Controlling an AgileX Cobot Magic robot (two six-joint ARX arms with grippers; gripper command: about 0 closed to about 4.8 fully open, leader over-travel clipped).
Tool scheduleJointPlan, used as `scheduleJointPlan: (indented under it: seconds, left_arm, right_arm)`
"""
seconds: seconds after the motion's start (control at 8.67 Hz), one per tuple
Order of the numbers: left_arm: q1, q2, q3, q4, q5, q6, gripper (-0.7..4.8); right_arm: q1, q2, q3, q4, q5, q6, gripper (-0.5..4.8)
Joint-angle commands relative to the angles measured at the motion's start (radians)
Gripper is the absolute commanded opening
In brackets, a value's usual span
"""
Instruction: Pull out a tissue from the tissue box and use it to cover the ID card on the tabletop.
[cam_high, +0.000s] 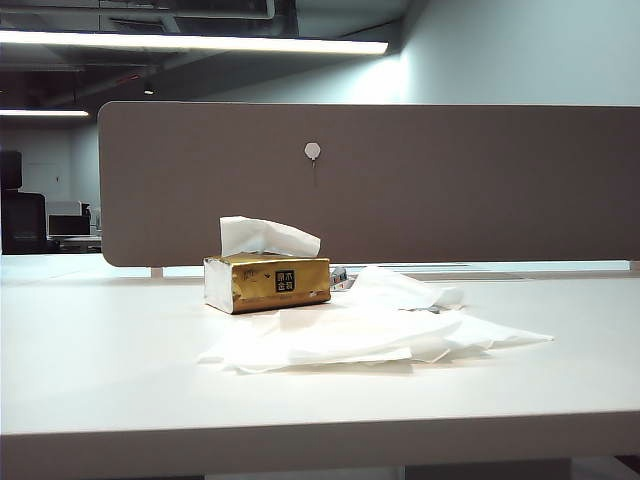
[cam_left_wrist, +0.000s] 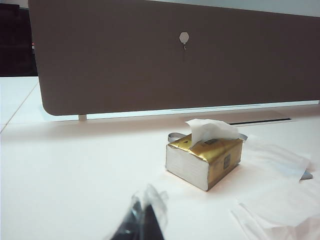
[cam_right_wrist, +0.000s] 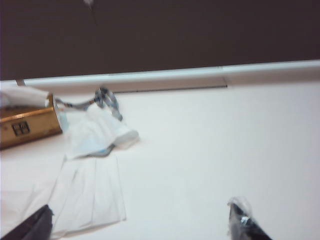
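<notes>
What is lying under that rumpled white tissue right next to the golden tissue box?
In the right wrist view, a strip of light blue shows at the edge of the tissue beside the tissue box, probably the ID card. The rest is covered, so its face cannot be seen.

The surface is bare along its front edge and across the whole left side, giving open passage to the tissue box. Right of the box, loose tissues spread toward the middle, one rumpled sheet lying over a light-blue card edge. Behind everything a brown partition walls off the back edge. The right gripper, fingers wide apart, hangs over clear ground toward the right edge; the left gripper hangs above the table before the box.
</notes>
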Motion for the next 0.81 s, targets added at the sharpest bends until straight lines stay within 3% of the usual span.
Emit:
scheduleJointPlan:
  seconds: [0.12, 0.23, 0.81]
  left_arm:
    - [-0.001, 0.001, 0.004, 0.008, -0.002, 0.0, -0.06]
    - [-0.001, 0.001, 0.004, 0.008, -0.002, 0.0, -0.05]
    - [-0.001, 0.001, 0.004, 0.008, -0.002, 0.0, -0.06]
  right_arm:
    - [0.0, -0.001, -0.001, 0.016, -0.02, -0.104, 0.19]
    - [0.0, -0.001, -0.001, 0.022, -0.02, -0.104, -0.08]
    - [0.0, -0.001, -0.001, 0.064, 0.029, -0.1, -0.07]
